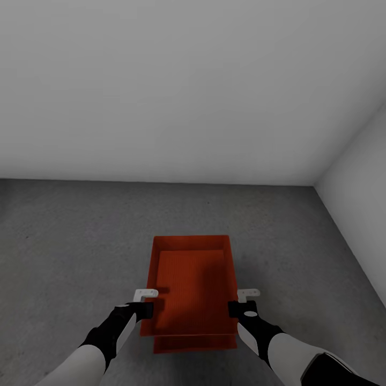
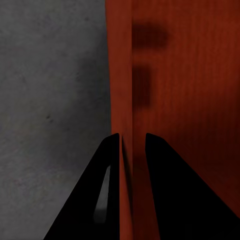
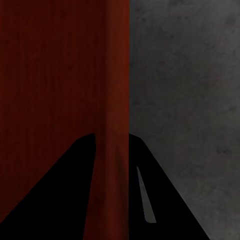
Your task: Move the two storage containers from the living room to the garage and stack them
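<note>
Both claws are gripping the upper storage container [image 1: 193, 284], which is sitting low in the centre of the head view, over the dark grey garage floor [image 1: 69, 241]. The left claw [image 1: 146, 306] is pinching the container's left wall, and the right claw [image 1: 236, 306] is pinching its right wall. Beneath the near edge of this bin, a second orange-red rim is peeking out: the lower storage container [image 1: 195, 343], apparently resting on the floor already.

Judging from this, the carrying is finished and the stacking is nearly done. What seems to be remaining is settling the upper bin fully and letting go; whether it is already resting on the lower one cannot be told.

The head view is giving the overall layout, with both bins and the white wall [image 1: 193, 91] filling the upper part of the frame. The left wrist view is showing what that one cannot: the left claw [image 2: 132, 150] standing narrow, with the thin orange wall [image 2: 120, 75] running between its dark fingers. The right wrist view is showing the same for the right claw [image 3: 112, 150], clamped across the other wall [image 3: 117, 75], with rough grey floor alongside.
</note>
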You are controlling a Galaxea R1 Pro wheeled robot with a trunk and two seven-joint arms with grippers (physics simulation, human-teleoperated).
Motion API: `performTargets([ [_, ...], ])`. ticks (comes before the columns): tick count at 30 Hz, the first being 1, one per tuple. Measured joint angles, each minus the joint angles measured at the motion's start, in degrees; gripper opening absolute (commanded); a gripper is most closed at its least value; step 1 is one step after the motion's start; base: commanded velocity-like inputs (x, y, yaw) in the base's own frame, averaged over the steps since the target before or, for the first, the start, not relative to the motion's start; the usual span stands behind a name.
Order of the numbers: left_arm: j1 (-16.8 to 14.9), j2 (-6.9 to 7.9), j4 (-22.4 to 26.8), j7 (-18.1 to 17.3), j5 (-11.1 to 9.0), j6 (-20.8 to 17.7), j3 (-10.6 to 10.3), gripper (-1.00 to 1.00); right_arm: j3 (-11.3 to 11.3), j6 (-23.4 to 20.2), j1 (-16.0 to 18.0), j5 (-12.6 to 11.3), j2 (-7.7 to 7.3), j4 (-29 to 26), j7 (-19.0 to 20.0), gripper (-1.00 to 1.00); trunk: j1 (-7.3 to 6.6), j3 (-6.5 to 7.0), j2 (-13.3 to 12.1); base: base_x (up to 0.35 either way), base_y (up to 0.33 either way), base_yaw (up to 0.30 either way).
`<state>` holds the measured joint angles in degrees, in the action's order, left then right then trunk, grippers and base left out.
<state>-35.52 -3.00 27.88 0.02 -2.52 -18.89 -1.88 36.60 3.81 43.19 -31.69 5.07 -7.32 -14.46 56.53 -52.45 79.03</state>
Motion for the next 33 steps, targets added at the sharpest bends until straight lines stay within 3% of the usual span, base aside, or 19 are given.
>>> performTargets([
  [3,0.00,0.00,0.00,0.00,0.00,0.00,0.00,-1.00,0.00,0.00,0.00,0.00,0.00,0.00,0.00,-1.00,0.66,-0.54,1.20,0.000,0.000,0.000],
  [21,0.00,0.00,0.02,0.01,0.00,0.00,-0.01,-1.00,0.00,0.03,0.00,0.00,0.00,0.00,-0.01,-1.00,0.66,-0.54,1.22,0.000,0.000,0.000],
  [33,0.00,0.00,0.01,0.00,0.00,0.00,0.00,-1.00,0.00,0.02,0.00,0.00,0.01,0.00,-0.01,-1.00,2.86,-2.34,5.23,0.000,0.000,0.000],
])
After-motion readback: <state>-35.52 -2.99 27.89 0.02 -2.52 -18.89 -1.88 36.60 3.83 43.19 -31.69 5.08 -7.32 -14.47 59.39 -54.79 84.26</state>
